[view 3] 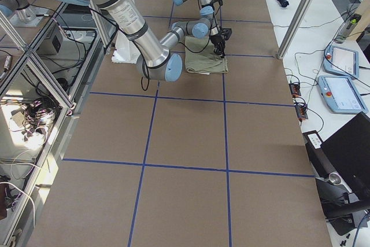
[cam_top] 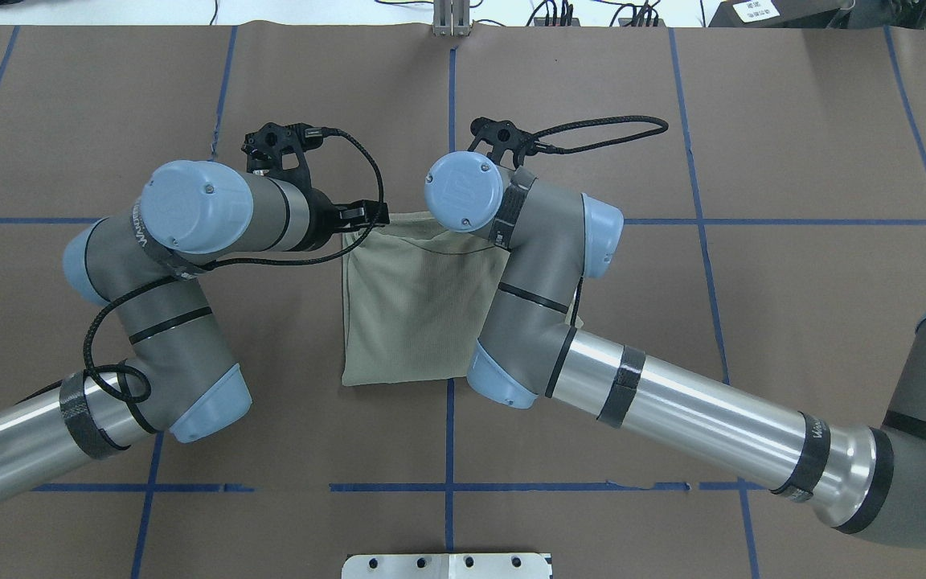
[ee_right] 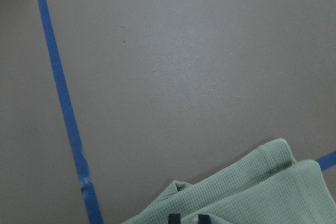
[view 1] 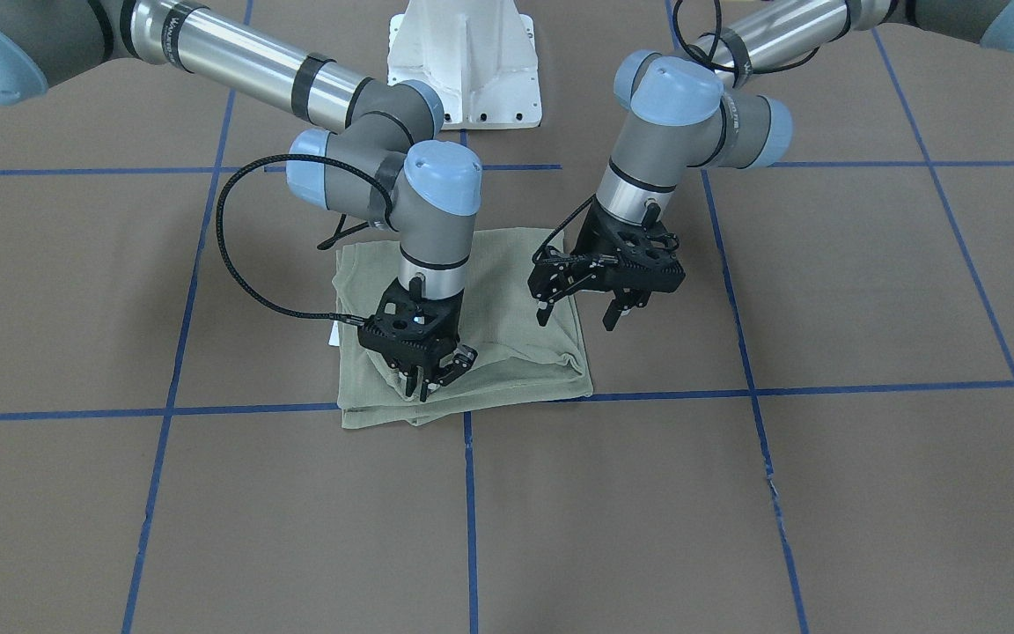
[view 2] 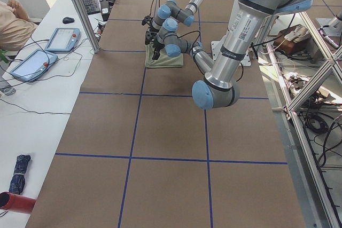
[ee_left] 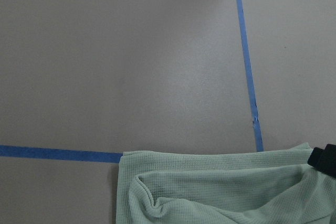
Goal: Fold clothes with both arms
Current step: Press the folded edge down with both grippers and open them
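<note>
Green folded shirt (view 1: 511,348) lies square-edged amid wide brown table (view 1: 824,502).

In the overhead view the right arm (cam_top: 543,305) covers one side of the folded shirt (cam_top: 407,305), and the right gripper (view 1: 442,377) is hidden there under its own wrist. In the right wrist view only the tips of its fingers (ee_right: 173,217) show, cut off by the lower edge, so I cannot tell if they pinch the cloth. In both side views this gripper is too small to judge, and a white bit (view 1: 332,335) at the shirt's edge is too small to name.
</note>
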Motion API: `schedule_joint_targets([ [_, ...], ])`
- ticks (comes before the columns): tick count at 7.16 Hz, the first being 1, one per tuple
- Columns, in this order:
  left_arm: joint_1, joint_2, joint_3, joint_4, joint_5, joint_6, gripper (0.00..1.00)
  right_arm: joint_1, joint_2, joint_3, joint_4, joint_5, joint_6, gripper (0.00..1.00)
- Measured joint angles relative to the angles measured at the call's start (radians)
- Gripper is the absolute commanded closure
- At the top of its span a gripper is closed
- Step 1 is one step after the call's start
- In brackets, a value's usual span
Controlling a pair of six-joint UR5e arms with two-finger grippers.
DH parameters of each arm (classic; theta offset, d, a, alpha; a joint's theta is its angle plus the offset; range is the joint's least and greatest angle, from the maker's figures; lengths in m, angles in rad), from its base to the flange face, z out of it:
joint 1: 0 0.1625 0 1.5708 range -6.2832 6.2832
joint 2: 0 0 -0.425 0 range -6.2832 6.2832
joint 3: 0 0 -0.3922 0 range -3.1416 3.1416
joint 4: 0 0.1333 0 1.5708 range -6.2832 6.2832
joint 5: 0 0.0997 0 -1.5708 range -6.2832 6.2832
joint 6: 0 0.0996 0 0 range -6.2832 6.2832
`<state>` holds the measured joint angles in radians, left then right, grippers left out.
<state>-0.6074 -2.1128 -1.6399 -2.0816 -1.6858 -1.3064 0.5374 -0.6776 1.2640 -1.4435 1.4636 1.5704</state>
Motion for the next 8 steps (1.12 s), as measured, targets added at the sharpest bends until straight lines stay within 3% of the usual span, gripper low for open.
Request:
schedule_joint_targets([
  [5,0.0,0.0,0.0,0.0,0.0,-0.004,0.0,0.024,-0.007,0.0,-0.051,-0.047,0.002,0.97],
  [6,0.002,0.001,0.001,0.0,0.001,-0.004,0.0,0.025,-0.006,0.0,-0.071,-0.061,-0.001,0.01],
  [8,0.005,0.007,0.011,-0.005,0.002,-0.003,0.0,0.024,-0.002,0.001,-0.078,-0.084,-0.042,0.0],
])
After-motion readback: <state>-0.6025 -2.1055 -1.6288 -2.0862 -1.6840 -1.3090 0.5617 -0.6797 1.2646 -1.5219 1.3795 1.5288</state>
